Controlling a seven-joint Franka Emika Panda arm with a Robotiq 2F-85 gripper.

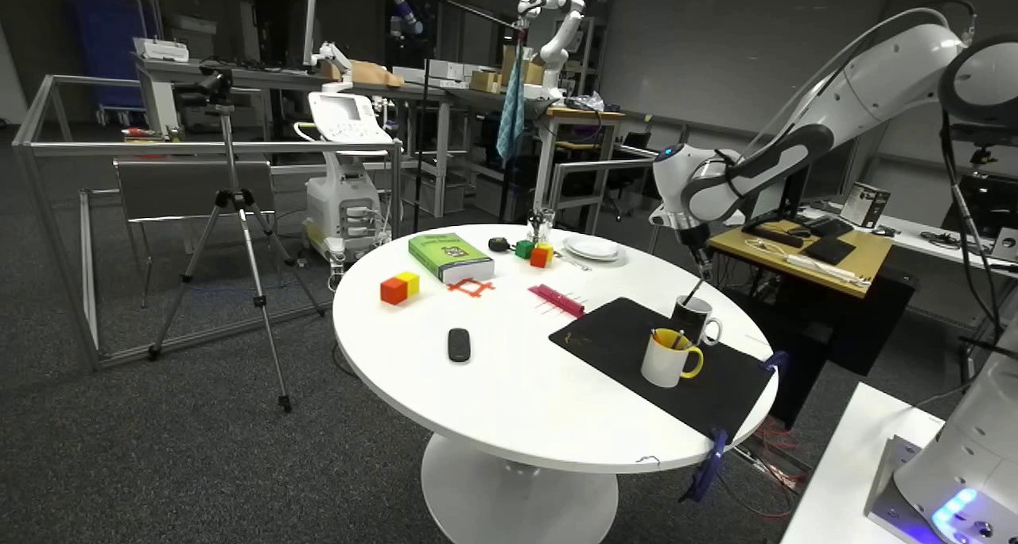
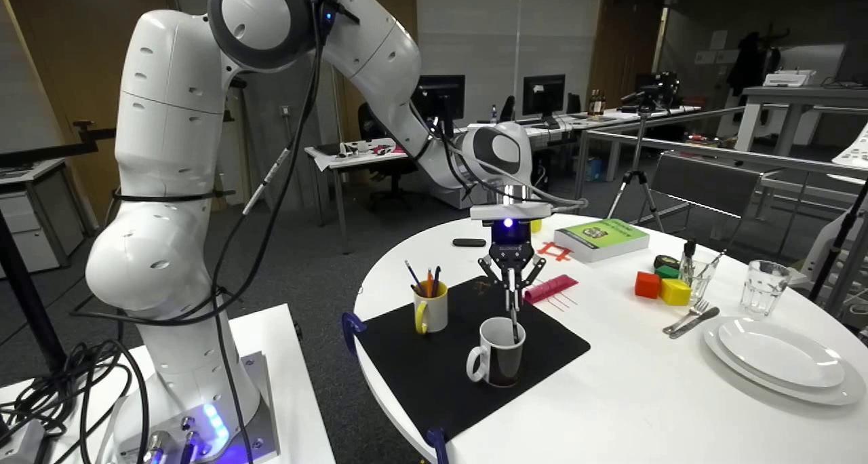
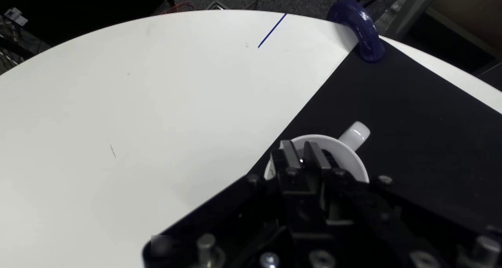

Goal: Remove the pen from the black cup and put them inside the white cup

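The black cup has a dark side, white inside and a white handle; it stands upright on the black mat. Its rim and handle also show in the wrist view. A dark pen leans up out of it. My gripper points down above this cup, its fingertips close together around the pen's upper end. The white cup, with yellow inside and handle, stands beside it holding several pens; it is out of the wrist view.
The black mat is held by blue clamps at the table edge. A pink object, a green book, coloured blocks, glasses and white plates lie around the table.
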